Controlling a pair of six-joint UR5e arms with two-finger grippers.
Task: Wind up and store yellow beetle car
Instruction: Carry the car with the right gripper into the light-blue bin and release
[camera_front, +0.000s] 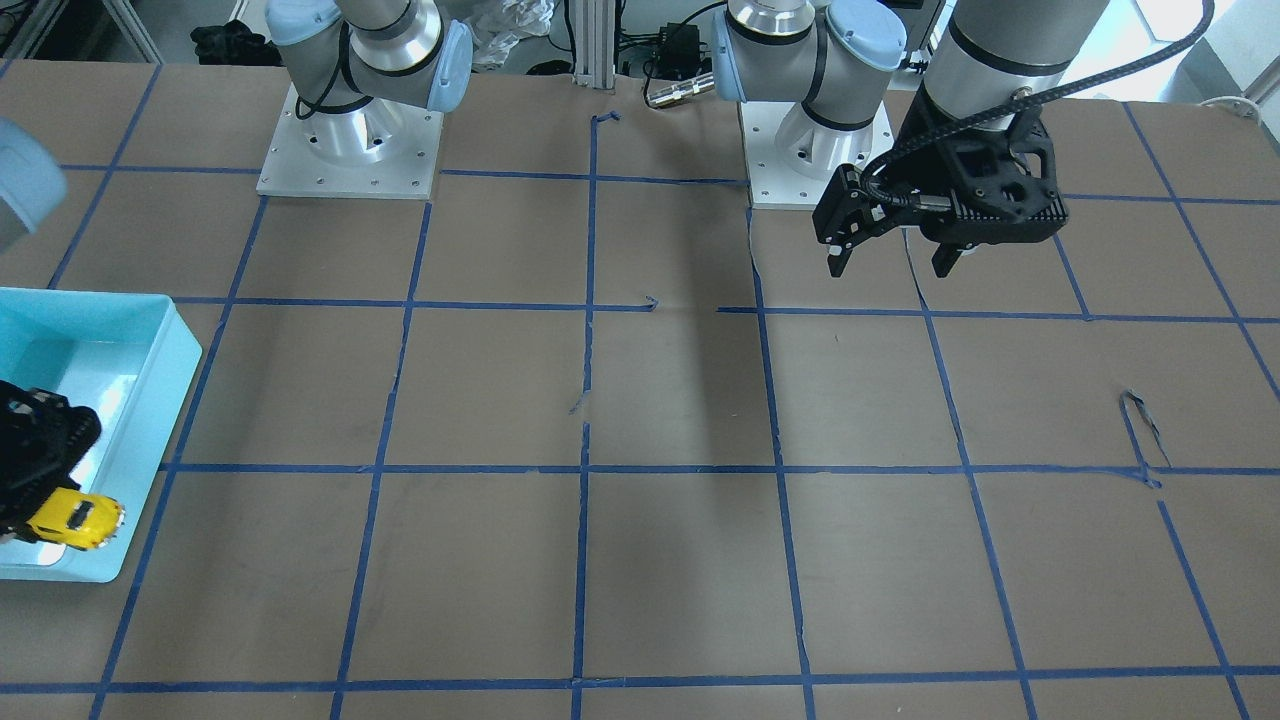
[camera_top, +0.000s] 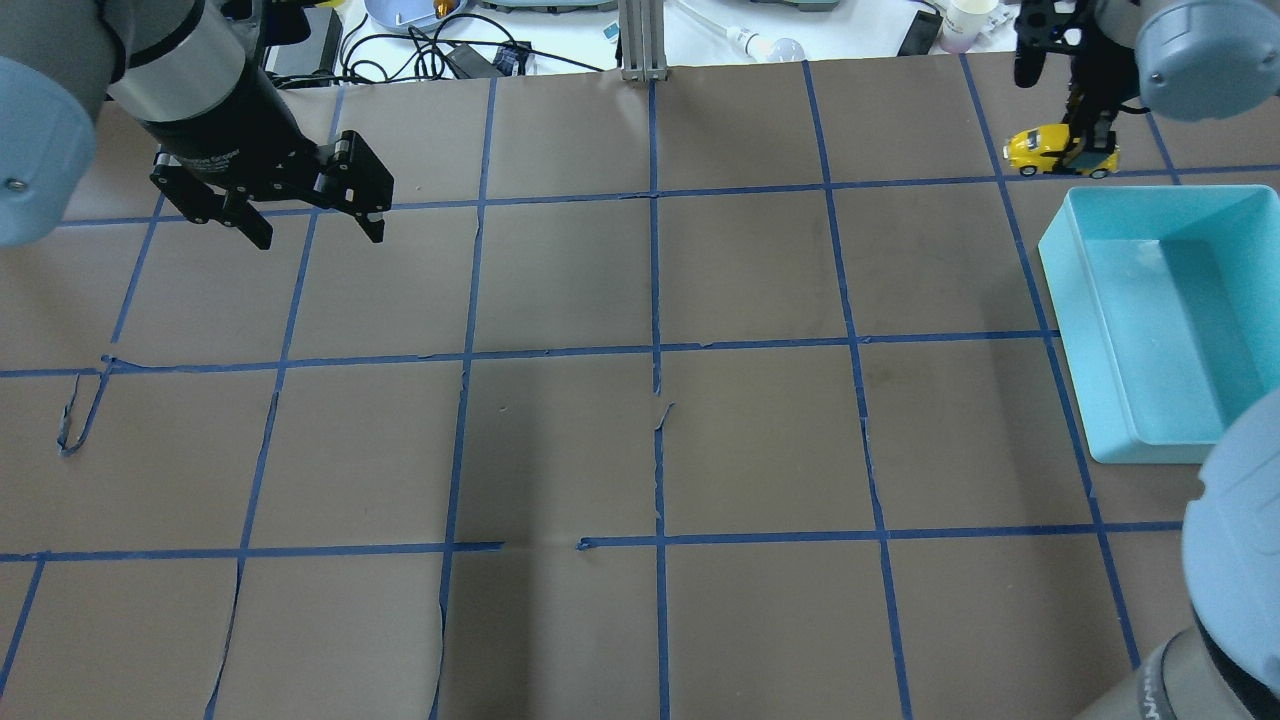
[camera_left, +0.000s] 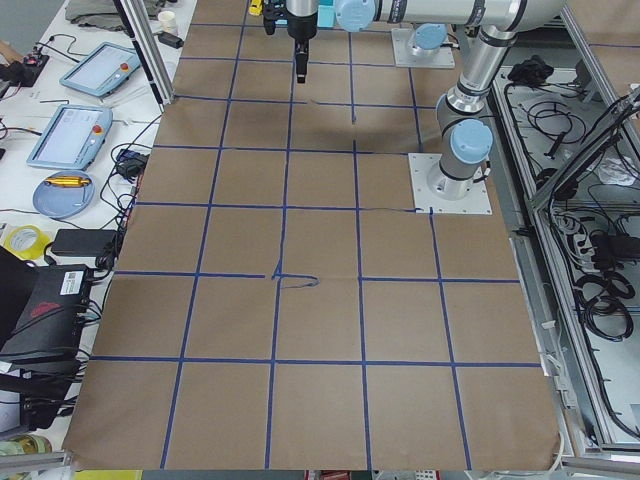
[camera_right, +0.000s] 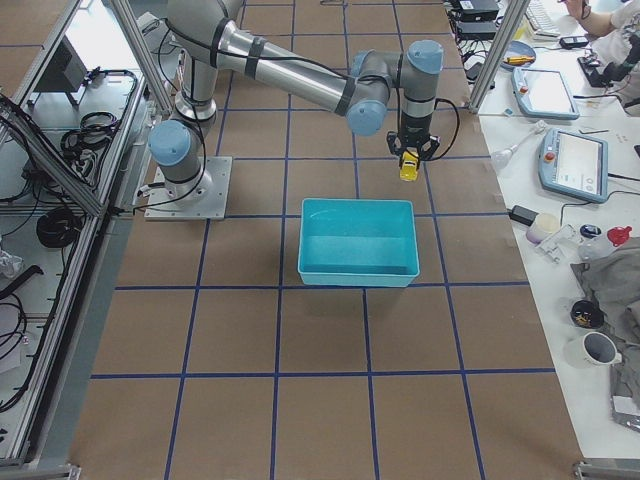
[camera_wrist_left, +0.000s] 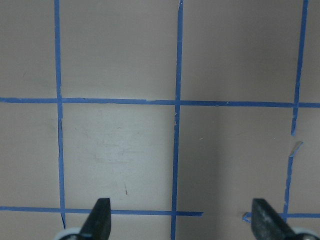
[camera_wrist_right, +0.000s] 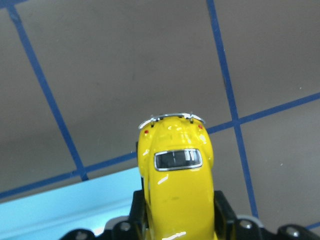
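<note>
The yellow beetle car (camera_wrist_right: 175, 185) is held between the fingers of my right gripper (camera_top: 1085, 150), which is shut on it. The car (camera_top: 1045, 150) hangs in the air just outside the far rim of the light blue bin (camera_top: 1075, 330). In the front-facing view the car (camera_front: 78, 518) overlaps the bin's (camera_front: 150, 330) near edge. In the right side view the car (camera_right: 408, 170) hangs below the wrist, beyond the bin (camera_right: 355, 205). My left gripper (camera_front: 890, 262) is open and empty, raised over bare table near its base; it also shows in the overhead view (camera_top: 318, 232) and the left wrist view (camera_wrist_left: 182, 215).
The table is brown paper with a blue tape grid, torn in places (camera_top: 80, 415). The bin (camera_wrist_right: 60, 220) holds nothing that I can see. Cables, tablets and cups lie beyond the table's far edge (camera_top: 440, 50).
</note>
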